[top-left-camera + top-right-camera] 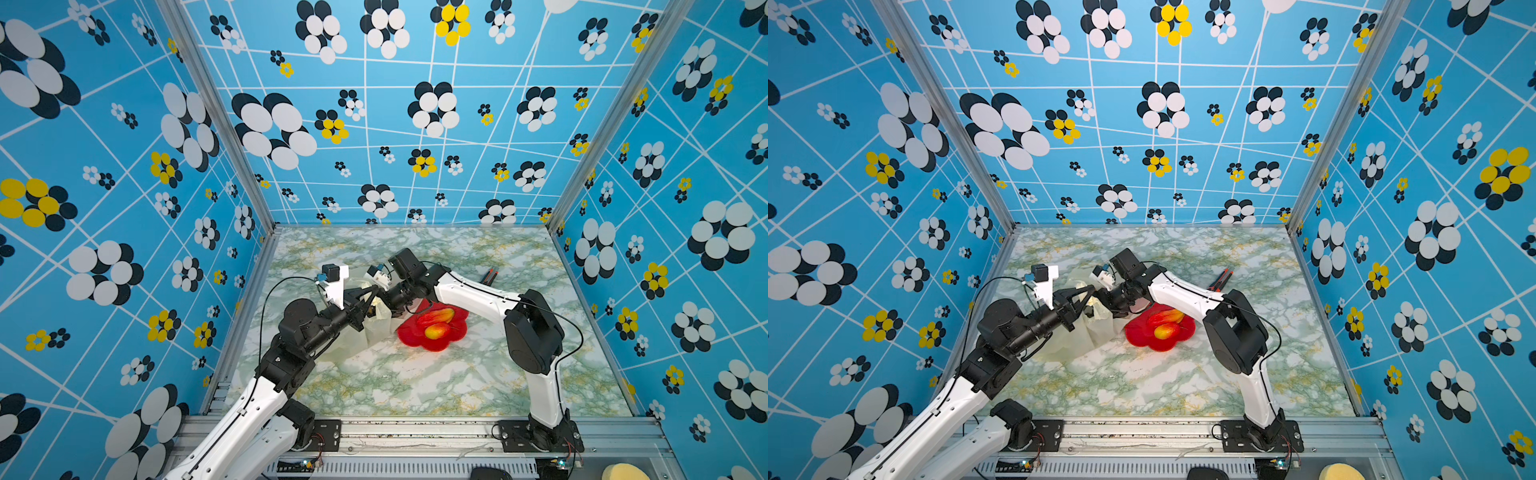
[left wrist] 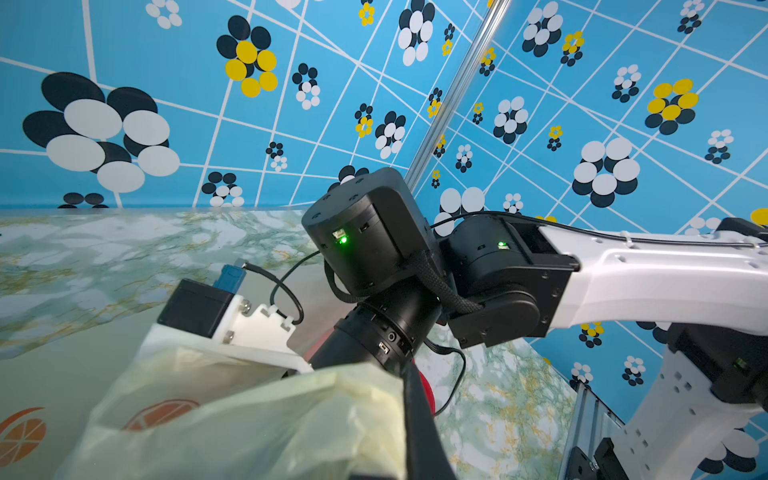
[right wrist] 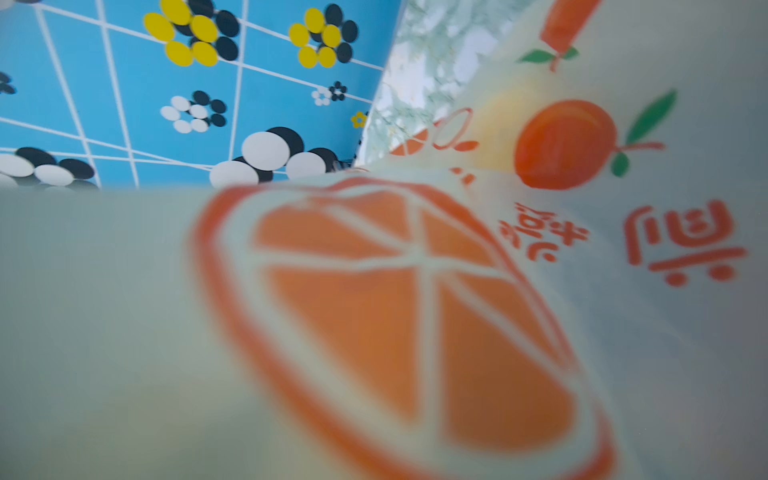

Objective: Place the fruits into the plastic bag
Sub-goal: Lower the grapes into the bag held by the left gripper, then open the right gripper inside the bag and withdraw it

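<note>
Both top views show us the marbled table, with the plastic bag crumpled left of centre and its mouth held up. Just beside it lies the red flower-shaped plate, carrying two yellow-red fruits. We see the left gripper pinched tight on the bag's upper edge. The right gripper is at the bag's mouth. Plastic hides its fingers, so we cannot tell whether they are spread. An orange-black cutter lies well apart.
</note>
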Motion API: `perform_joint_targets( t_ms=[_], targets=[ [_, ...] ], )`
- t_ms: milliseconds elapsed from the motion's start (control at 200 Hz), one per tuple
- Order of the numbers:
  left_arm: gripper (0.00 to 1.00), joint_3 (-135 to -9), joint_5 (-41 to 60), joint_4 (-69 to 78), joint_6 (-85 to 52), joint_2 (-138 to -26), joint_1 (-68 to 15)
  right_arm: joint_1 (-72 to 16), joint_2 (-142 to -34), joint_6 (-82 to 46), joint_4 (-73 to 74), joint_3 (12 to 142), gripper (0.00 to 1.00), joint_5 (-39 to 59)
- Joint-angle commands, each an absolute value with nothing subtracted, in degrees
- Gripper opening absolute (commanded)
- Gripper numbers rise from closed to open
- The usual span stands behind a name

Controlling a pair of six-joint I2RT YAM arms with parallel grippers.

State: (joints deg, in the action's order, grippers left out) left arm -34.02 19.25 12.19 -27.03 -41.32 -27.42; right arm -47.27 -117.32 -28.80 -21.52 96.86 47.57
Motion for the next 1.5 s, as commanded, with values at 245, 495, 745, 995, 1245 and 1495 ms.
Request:
perform_joint_targets(
  t_ms=[245,495,745,995,1245,1495],
  targets=[
    [0.0,-30.52,17.34,14.33,-27.98,-38.24,-27.15,-47.6,-114.4,-25.06,-23.16,97.22,1.0,42.53],
    [0.0,-29.27,13.85,13.25,-28.15,-35.57,-27.07,-47.37,-111.28,-15.85,-28.61,100.3,1.0,27.7],
    [0.0,-27.99,11.37,11.54,-28.12,-32.48,-26.98,-47.5,-109.52,-9.9,-31.15,100.71,1.0,21.0],
    [0.0,-27.94,9.81,10.69,-29.09,-33.11,-26.98,-47.54,-104.0,-9.17,-23.34,94.38,1.0,17.02],
    [0.0,-28.71,7.85,8.45,-31.13,-33.56,-26.98,-47.54,-97.02,-5.02,-15.67,86.43,1.0,11.98],
    [0.0,-28.71,6.96,7.7,-32.71,-33.49,-27.05,-47.54,-88.92,-0.76,-5.71,77.96,0.99,3.51]
  ],
)
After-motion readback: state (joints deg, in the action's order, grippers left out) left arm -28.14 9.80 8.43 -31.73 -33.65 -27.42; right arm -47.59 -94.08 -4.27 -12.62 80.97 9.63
